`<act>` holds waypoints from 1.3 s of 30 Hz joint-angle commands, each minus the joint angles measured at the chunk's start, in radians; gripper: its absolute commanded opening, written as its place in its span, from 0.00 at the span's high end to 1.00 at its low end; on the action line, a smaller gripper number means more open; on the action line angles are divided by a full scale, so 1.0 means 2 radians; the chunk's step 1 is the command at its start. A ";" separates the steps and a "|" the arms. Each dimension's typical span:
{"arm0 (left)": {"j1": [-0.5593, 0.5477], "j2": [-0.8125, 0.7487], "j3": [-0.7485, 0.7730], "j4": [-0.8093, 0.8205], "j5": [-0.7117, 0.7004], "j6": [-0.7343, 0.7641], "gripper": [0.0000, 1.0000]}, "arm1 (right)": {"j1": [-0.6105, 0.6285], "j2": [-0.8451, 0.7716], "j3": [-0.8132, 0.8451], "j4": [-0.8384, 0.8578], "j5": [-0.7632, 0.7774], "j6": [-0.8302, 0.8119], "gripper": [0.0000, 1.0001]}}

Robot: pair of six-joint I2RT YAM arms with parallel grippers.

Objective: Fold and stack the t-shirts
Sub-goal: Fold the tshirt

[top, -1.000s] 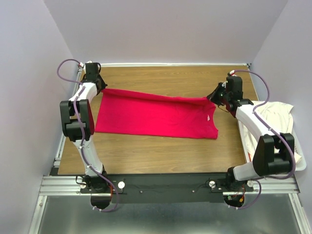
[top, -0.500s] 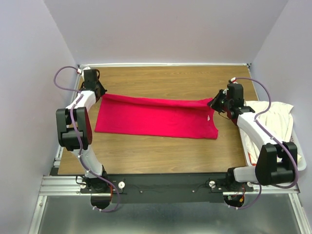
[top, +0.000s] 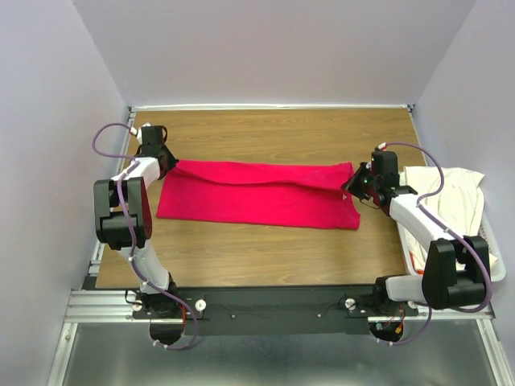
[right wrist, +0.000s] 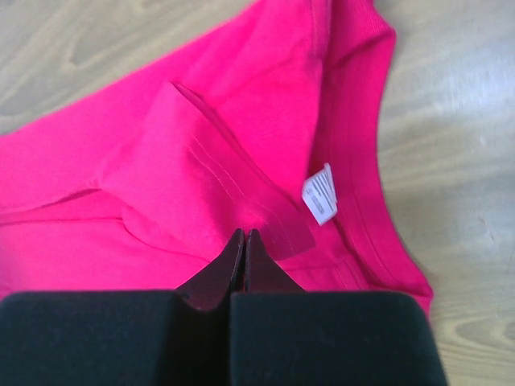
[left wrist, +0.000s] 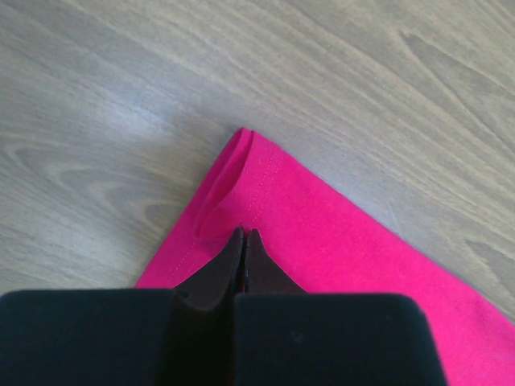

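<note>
The crimson-red t-shirt (top: 257,197) lies spread across the middle of the wooden table, its far edge lifted into a fold. My left gripper (top: 171,165) is shut on the shirt's far left corner; in the left wrist view the closed tips (left wrist: 244,233) pinch the hemmed corner (left wrist: 265,173). My right gripper (top: 348,186) is shut on the far right edge near the collar; in the right wrist view the closed tips (right wrist: 244,233) pinch a fold of red cloth (right wrist: 201,161) beside the white label (right wrist: 319,193). The cream-white t-shirt (top: 451,193) lies bunched in the basket at the right.
The white plastic laundry basket (top: 495,269) stands at the table's right edge, beside the right arm. Bare wood (top: 265,129) shows behind the red shirt and in front of it (top: 257,253). Lilac walls close in the back and both sides.
Both grippers have moved toward the near side, pulling the shirt's far edge over the shirt. The right gripper has come down and nearer; the fold now lies lower.
</note>
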 commanded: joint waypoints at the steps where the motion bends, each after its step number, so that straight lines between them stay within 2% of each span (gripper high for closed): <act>1: 0.005 -0.023 -0.009 0.012 -0.003 -0.013 1.00 | 0.002 -0.016 -0.026 0.000 0.003 0.013 1.00; 25: 0.011 -0.058 -0.044 0.012 -0.010 -0.037 1.00 | 0.002 -0.026 -0.070 0.012 -0.004 0.025 0.99; 27: 0.011 -0.060 -0.056 0.016 -0.004 -0.044 0.98 | 0.002 -0.026 -0.078 0.018 -0.006 0.027 0.93; 29: 0.011 -0.068 -0.077 0.030 0.000 -0.056 0.79 | 0.002 -0.025 -0.086 0.024 -0.010 0.029 0.77; 30: 0.014 -0.071 -0.083 0.035 0.003 -0.060 0.66 | 0.002 -0.025 -0.091 0.027 -0.011 0.029 0.70; 31: 0.014 -0.077 -0.087 0.037 0.003 -0.061 0.61 | 0.001 -0.026 -0.091 0.028 -0.014 0.029 0.60; 33: 0.016 -0.082 -0.087 0.037 0.003 -0.060 0.53 | 0.001 -0.031 -0.089 0.029 -0.016 0.026 0.48; 39: 0.015 -0.106 -0.064 0.023 0.026 -0.050 0.52 | 0.002 -0.023 -0.059 0.029 -0.006 0.017 0.46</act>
